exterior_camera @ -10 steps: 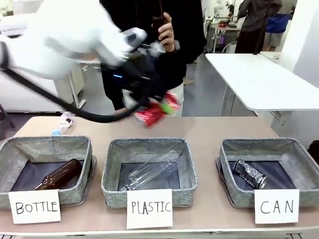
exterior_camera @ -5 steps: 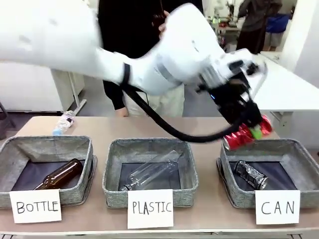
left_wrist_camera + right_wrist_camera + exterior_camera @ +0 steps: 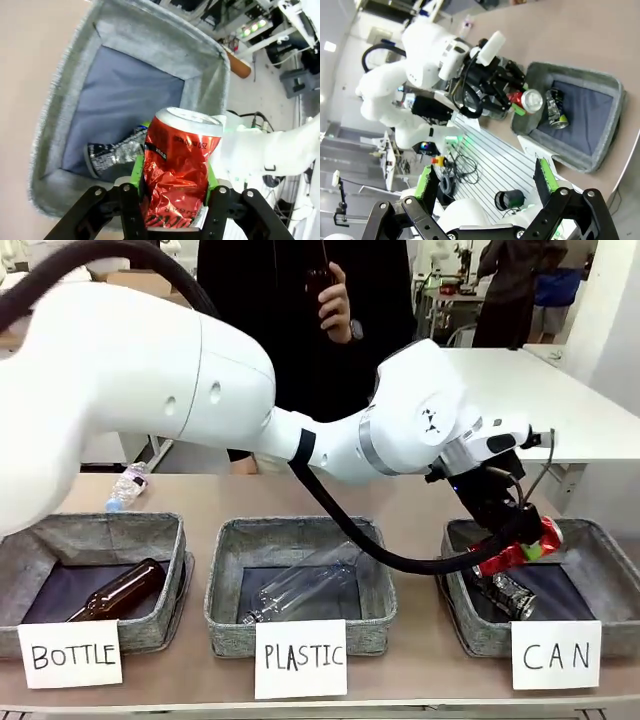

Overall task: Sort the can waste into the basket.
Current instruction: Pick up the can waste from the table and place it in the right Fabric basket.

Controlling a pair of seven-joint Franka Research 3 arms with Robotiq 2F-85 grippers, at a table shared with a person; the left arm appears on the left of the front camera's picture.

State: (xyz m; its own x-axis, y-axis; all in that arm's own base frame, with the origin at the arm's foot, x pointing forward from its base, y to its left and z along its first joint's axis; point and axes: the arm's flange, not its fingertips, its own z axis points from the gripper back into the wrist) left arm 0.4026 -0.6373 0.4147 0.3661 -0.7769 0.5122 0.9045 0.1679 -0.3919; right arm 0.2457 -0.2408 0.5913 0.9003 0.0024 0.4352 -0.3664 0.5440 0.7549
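1. Front view: the left gripper (image 3: 514, 545) pinches the red can (image 3: 522, 552) just above the CAN basket (image 3: 600, 540). The can's long axis is slanted, with the silver end up and to the right.
2. Left wrist view: the can runs along the fingers, silver end outward.
3. A crushed can (image 3: 502, 590) lies on that basket's floor.
4. The PLASTIC basket (image 3: 300, 530) holds a clear bottle (image 3: 300, 585). The BOTTLE basket (image 3: 90, 525) holds a brown bottle (image 3: 120, 592).
5. The right gripper (image 3: 484, 177) is spread and empty.

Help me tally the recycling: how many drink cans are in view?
2. The red can is held in the left gripper above the CAN basket; the crushed can lies on that basket's floor. Nothing suggests another is hidden.
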